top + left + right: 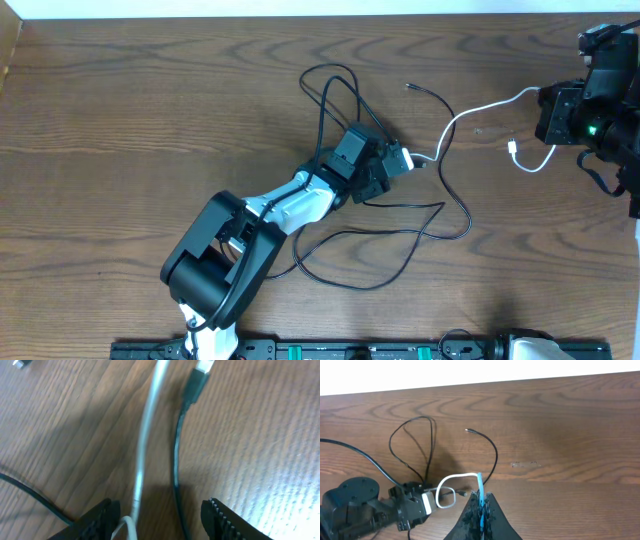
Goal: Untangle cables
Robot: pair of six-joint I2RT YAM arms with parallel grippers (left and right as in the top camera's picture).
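Observation:
The white cable [480, 110] runs from my left gripper [410, 160] at the table's middle up to my right gripper [545, 100] at the right edge, then loops back to its plug [512, 148]. My right gripper [482, 495] is shut on this white cable [451, 477]. In the left wrist view my left gripper [160, 505] stands with jaws apart, with the white cable [142, 460] and a black cable [176, 460] lying between them, its plug [197, 382] ahead. Black cables [455, 195] loop around and under the left arm; one loop [325, 90] lies behind it.
The left arm [240, 250] lies across the lower middle of the wooden table [120, 120]. A black rail [350, 350] runs along the front edge. The right arm's body [600, 100] fills the right edge. A free black plug end [410, 88] lies toward the back.

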